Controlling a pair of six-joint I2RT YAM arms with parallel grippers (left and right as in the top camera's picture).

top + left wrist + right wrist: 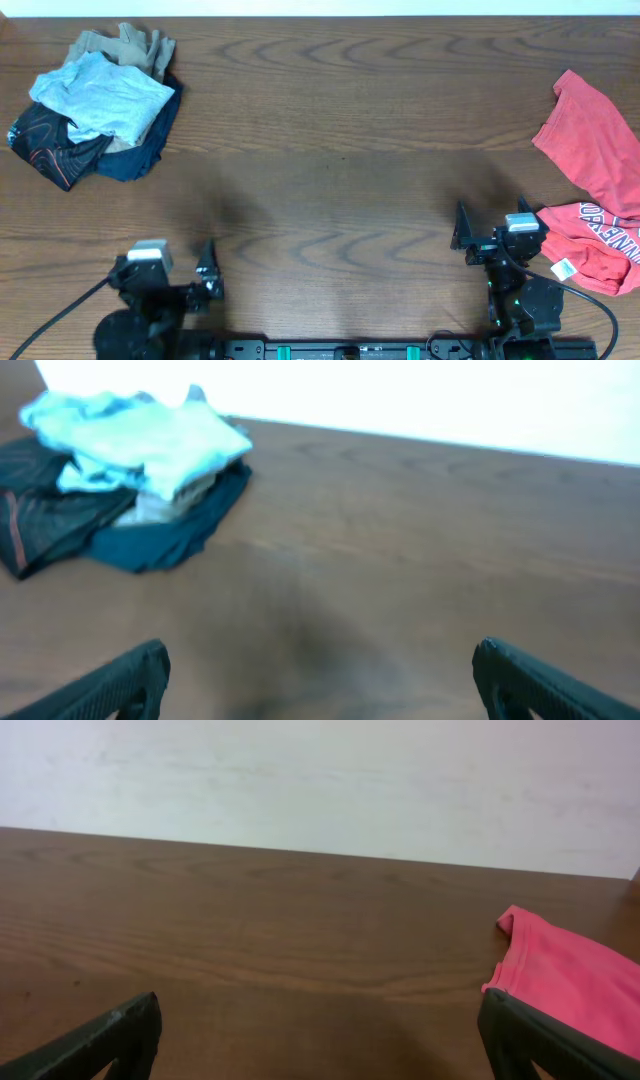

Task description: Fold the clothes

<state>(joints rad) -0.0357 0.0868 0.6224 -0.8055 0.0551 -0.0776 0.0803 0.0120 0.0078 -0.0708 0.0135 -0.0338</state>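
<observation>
A pale blue-grey T-shirt point(105, 95) lies on top of a heap of clothes at the table's far left; it also shows in the left wrist view point(150, 440). A red T-shirt point(600, 190) with white lettering and a white tag lies crumpled at the right edge, and its edge shows in the right wrist view point(560, 975). My left gripper point(205, 275) is open and empty near the front edge, well short of the heap; its fingers frame bare table point(320, 670). My right gripper point(462, 238) is open and empty, just left of the red shirt, fingers over bare wood point(320, 1035).
The heap also holds a black garment with red marks point(45, 145), a dark blue one point(145, 150) and a tan one point(130, 45). The wooden table point(330, 120) runs to a pale wall at the back. The arm bases stand at the front edge.
</observation>
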